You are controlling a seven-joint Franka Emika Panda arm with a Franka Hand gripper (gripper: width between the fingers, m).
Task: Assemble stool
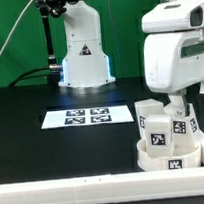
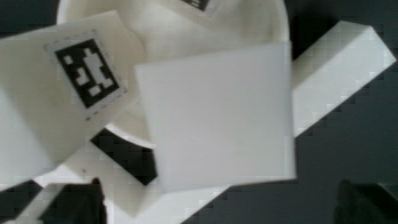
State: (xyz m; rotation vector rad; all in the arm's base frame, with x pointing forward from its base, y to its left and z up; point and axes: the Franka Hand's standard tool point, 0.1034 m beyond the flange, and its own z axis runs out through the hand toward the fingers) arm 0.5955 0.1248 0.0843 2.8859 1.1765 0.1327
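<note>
The round white seat [image 1: 165,157] lies at the exterior view's lower right, with several blocky white tagged legs [image 1: 152,126] standing in or against it. My gripper [image 1: 187,111] hangs right over them, its dark fingers [image 1: 174,106] spread apart and down among the leg tops, around a tagged leg [image 1: 178,126]. The jaws look open and not clamped. In the wrist view a broad white leg face [image 2: 214,115] fills the middle, a tagged leg [image 2: 86,65] lies beside it, the white border rail slants past, and the seat's rim [image 2: 169,15] shows behind them.
The marker board [image 1: 88,116] lies flat on the black table at centre. The arm's white base [image 1: 83,51] stands at the back. A long white border rail [image 1: 67,188] runs along the front edge, close below the seat.
</note>
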